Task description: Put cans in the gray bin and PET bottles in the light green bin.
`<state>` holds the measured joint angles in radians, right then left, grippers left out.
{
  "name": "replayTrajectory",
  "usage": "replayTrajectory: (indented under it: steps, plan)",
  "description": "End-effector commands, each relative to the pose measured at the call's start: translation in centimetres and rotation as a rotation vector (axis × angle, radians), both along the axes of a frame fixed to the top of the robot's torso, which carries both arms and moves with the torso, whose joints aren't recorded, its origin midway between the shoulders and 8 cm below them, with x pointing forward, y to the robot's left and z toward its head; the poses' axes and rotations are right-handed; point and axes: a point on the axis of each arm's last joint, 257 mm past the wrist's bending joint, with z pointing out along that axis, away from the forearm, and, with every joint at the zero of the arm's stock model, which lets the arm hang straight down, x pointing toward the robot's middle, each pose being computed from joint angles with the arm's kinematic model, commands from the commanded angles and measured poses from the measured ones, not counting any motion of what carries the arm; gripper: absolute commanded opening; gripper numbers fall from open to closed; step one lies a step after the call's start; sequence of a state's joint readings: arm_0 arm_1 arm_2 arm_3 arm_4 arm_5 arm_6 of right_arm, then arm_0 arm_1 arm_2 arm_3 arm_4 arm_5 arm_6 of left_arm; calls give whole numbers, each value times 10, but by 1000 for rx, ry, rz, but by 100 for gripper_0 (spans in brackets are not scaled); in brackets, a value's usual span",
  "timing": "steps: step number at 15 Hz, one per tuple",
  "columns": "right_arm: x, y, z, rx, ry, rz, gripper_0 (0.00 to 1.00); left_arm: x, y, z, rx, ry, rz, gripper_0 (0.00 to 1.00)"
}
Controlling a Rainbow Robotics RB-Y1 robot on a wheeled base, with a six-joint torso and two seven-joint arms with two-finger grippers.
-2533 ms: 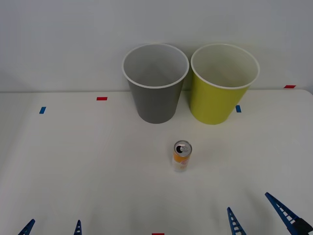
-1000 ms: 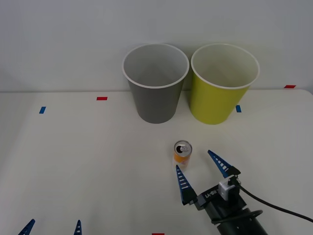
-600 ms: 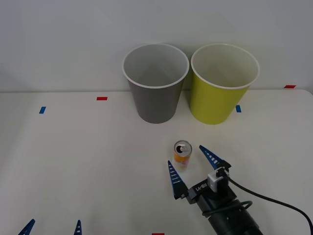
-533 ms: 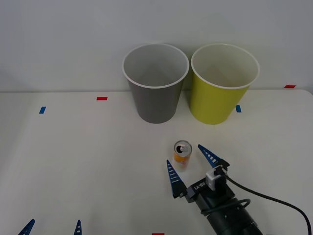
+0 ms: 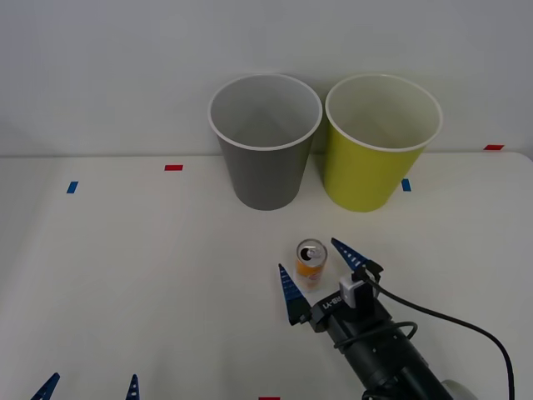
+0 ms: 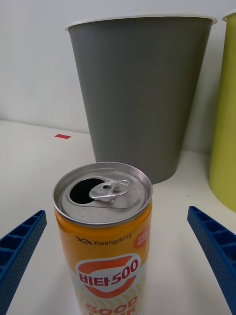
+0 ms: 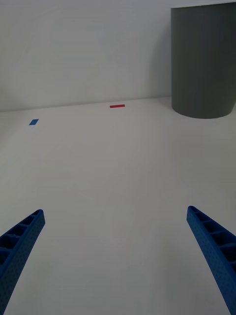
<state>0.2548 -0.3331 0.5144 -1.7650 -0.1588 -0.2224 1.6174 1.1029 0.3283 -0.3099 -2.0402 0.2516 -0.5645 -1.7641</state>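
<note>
Because its spread fingers flank the orange can (image 5: 311, 263) without touching, the right gripper (image 5: 318, 271) looks set to clamp it. Upright on the desk (image 5: 125, 275), the can stands before the gray bin (image 5: 265, 140). The left gripper (image 5: 89, 388) waits, released, near the desk's front edge.

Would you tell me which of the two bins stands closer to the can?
The gray bin, the left one; it stands almost directly behind the can, while the light green bin sits farther right.
</note>
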Motion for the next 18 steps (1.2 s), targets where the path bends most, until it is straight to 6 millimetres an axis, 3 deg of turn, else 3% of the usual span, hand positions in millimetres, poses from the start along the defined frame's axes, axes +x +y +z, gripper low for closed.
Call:
replayTrajectory:
  steps: [1, 4, 6, 7, 13, 18]
  plan:
    - [2, -2, -1, 1, 8, -5, 100, 0, 0, 0, 0, 0, 0, 100]
    - [4, -1, 1, 14, 9, -10, 97, 0, 0, 0, 0, 0, 0, 100]
    - [8, 0, 3, 18, 13, -6, 26, 0, 0, 0, 0, 0, 0, 100]
    - [9, 0, 4, 22, 12, -4, 9, 0, 0, 0, 0, 0, 0, 100]
    - [10, 0, 6, 52, 21, -11, 0, 0, 0, 0, 0, 0, 0, 100]
    - [12, -2, 7, 82, 35, -21, 0, 0, 0, 0, 0, 0, 0, 100]
